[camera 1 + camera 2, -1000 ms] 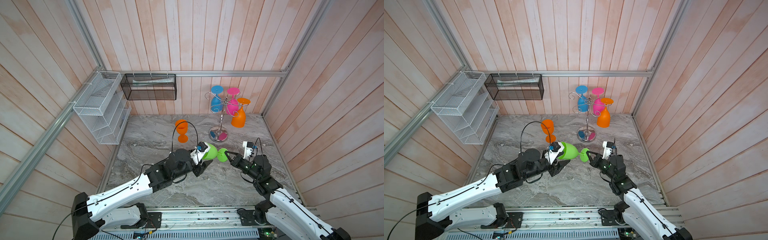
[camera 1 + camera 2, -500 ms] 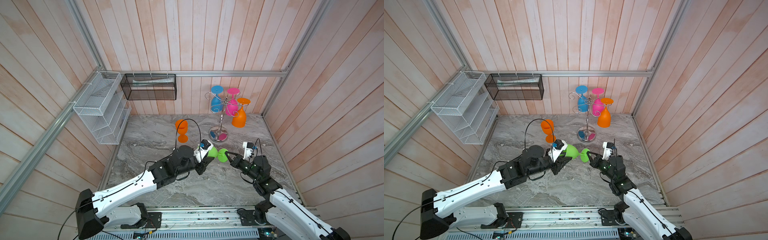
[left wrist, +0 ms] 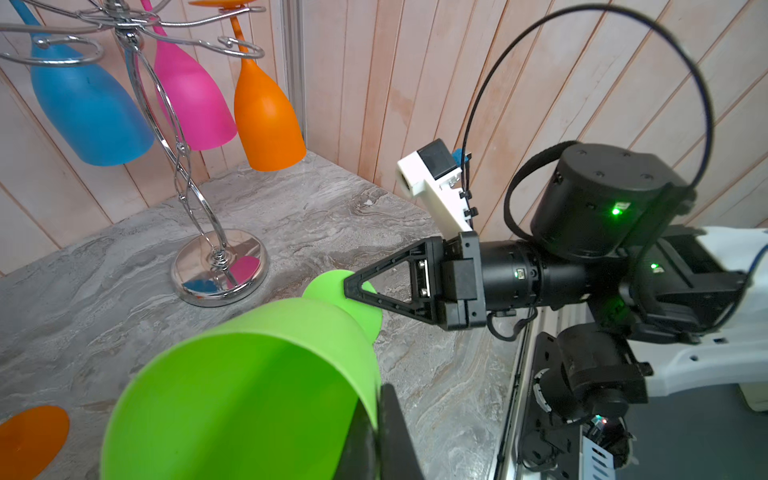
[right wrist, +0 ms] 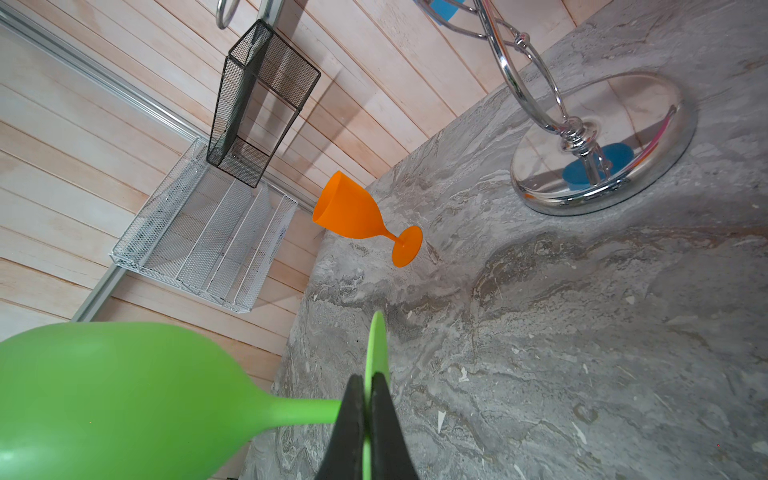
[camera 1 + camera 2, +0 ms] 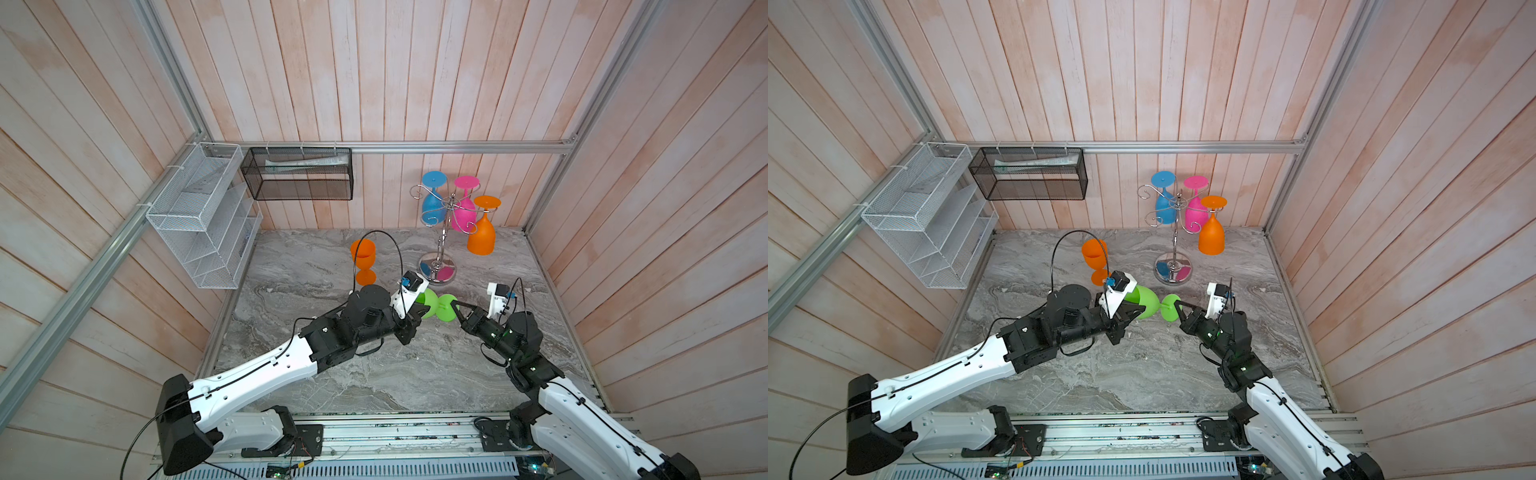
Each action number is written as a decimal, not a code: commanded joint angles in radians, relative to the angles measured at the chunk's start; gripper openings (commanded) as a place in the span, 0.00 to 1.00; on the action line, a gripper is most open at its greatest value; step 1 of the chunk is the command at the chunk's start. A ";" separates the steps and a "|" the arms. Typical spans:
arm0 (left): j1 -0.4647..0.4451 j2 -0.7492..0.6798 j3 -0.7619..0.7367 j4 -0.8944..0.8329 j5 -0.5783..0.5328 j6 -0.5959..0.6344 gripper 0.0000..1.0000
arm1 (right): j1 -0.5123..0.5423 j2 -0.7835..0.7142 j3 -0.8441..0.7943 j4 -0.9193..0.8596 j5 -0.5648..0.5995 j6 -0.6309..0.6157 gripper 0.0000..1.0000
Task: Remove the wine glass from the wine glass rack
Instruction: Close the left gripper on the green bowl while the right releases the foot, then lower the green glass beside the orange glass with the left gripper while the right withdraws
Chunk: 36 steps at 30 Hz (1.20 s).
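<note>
Our left gripper (image 5: 417,312) is pinched on the rim wall of the lime-green plastic wine glass (image 5: 430,302), which lies sideways between our two grippers. Our right gripper (image 5: 457,309) is clamped on the edge of its round foot. The tall chrome wire wine glass rack (image 5: 436,269) stands just beyond both grippers. A blue glass (image 5: 432,208), a pink glass (image 5: 463,212) and an orange glass (image 5: 481,239) hang from it bowl-down.

A white mesh basket (image 5: 199,216) hangs on the wall left of centre in both top views, with a black mesh basket (image 5: 297,178) just beside it. A grey marble tabletop (image 5: 415,374) fills the lower centre.
</note>
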<state>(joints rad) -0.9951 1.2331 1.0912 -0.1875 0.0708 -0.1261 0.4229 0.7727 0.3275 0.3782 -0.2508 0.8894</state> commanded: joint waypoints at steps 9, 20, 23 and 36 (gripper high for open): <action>0.063 0.020 0.139 -0.183 -0.105 -0.037 0.00 | 0.004 -0.043 0.038 -0.114 0.105 -0.098 0.51; 0.152 0.013 0.212 -0.517 -0.192 -0.165 0.00 | 0.003 -0.054 0.087 -0.157 0.197 -0.227 0.68; 0.200 0.014 0.221 -0.593 -0.176 -0.189 0.00 | 0.004 -0.044 0.094 -0.143 0.186 -0.284 0.71; 0.565 0.175 0.296 -0.691 -0.163 -0.140 0.00 | 0.136 0.032 0.151 -0.058 0.197 -0.451 0.78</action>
<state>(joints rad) -0.4580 1.3605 1.3422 -0.8494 -0.0643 -0.3058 0.5194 0.7952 0.4450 0.2722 -0.0753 0.5098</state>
